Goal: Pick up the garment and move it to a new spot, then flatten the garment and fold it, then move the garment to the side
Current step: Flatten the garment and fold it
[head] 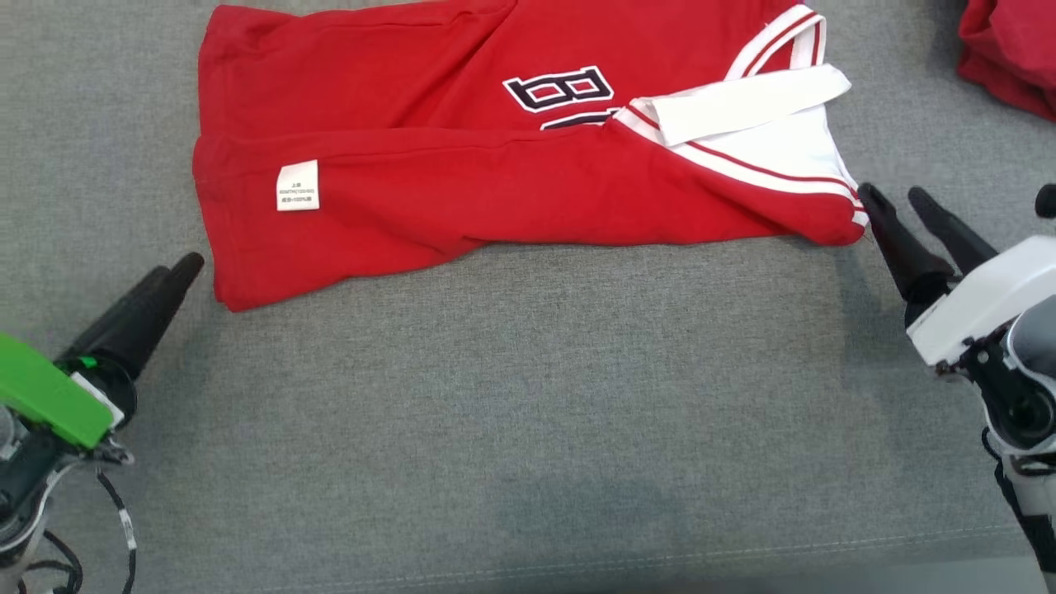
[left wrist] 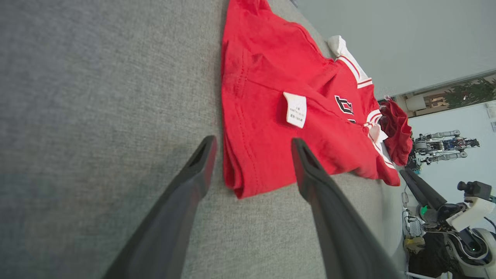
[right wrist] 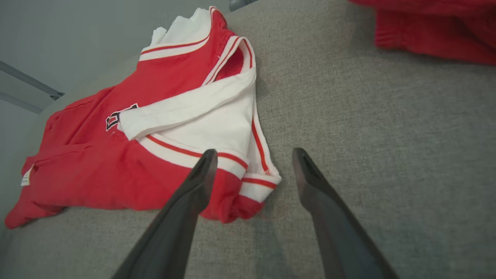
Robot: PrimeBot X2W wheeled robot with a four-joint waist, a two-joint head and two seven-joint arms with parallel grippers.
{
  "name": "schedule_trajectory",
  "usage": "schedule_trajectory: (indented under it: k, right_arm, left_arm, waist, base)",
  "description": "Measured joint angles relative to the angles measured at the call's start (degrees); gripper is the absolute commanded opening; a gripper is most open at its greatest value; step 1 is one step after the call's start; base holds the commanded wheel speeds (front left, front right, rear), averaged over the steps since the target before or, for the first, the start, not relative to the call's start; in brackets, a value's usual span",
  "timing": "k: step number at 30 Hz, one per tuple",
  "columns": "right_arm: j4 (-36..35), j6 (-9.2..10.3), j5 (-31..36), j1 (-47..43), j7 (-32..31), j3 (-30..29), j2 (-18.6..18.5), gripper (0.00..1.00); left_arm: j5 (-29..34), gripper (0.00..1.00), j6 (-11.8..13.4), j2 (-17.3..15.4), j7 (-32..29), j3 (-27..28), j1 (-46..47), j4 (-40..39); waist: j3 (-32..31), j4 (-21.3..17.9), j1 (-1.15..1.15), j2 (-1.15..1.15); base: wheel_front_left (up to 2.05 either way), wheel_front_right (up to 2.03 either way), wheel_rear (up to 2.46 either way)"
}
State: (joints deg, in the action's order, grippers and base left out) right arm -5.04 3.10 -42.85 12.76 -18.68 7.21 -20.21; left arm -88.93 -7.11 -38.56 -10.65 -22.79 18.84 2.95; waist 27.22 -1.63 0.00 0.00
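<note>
Nearest the robot, the left claw hovers low over the grey cushioned surface with its two dark fingers spread wide and nothing between them. The right claw is spread just as wide and also grips nothing. The garment lies on the cushion just past both sets of fingertips. Its hem corner sits directly ahead of the left claw, framed between that claw's fingers in the left wrist view but apart from them. Its striped cuff corner lies just beside the right claw's inner finger, and whether they touch I cannot tell. The garment forms a long, fairly flat band whose long axis runs from one claw across to the other, side to side before the robot. The hem end points toward the left claw and the neck-and-shoulder end toward the right claw. The near long edge looks turned up over the front, since the small white care label faces up a little beyond the left claw. Farther on, the black lettering is half covered, and the white sleeve is laid inward beyond the right claw. Beyond the right claw, and outward of it, another red cloth lies well apart. By my reading, the relocating and flattening are done and a lengthwise fold is in. What seems left is folding in the far side with its sleeve, then a fold across the band's length, then shifting the garment aside.
</note>
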Motion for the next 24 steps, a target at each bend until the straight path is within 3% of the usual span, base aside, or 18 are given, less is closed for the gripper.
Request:
schedule_trajectory:
  k: [8, 24]
  right_arm:
    - [-0.1, 0.44, 0.0, -3.0, 0.9, 0.3, 1.0, 1.00]
    - [1.9, 0.53, 2.0, -2.7, 1.5, 1.7, 1.3, 1.00]
  left_arm:
    - [-0.9, 1.00, 0.0, 2.8, 3.3, -0.2, -2.9, -0.8]
    - [5.0, 1.00, 0.0, 2.5, 4.4, -3.6, -2.4, 0.2]
  waist:
    - [-0.8, 1.6, 0.00, 0.00]
    - [1.0, 2.0, 0.00, 0.00]
  base:
    - [0.00, 0.00, 0.00]
    - [0.00, 0.00, 0.00]
